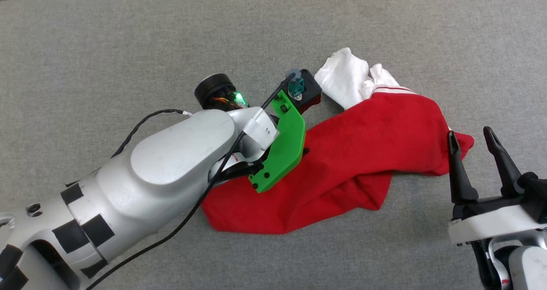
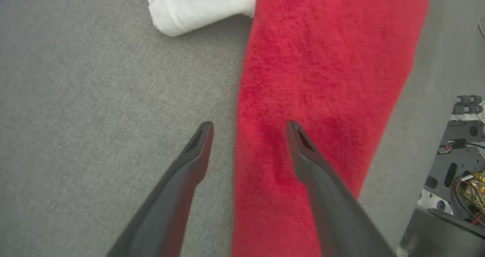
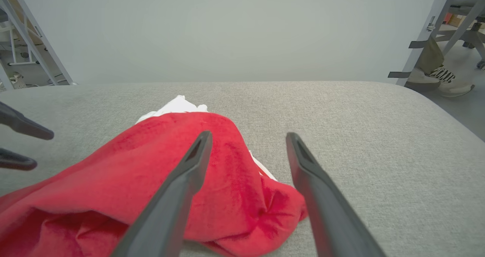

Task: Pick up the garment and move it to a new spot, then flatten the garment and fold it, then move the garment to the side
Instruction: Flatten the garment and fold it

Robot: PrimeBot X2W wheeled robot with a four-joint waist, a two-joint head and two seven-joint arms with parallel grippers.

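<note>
Two sets of jaws stand wide open, holding nothing — the left jaws straddle one edge of the crumpled red garment (image 1: 363, 153), one side over red cloth and the other over the grey surface (image 1: 128, 46), while the right jaws bracket a red corner — its white sleeve (image 1: 344, 78) lies beyond both.

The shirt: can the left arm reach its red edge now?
Probably yes. The open left fingers straddle the red edge of the shirt, one over the grey surface and one over the red, and nothing lies between them and the cloth.
</note>
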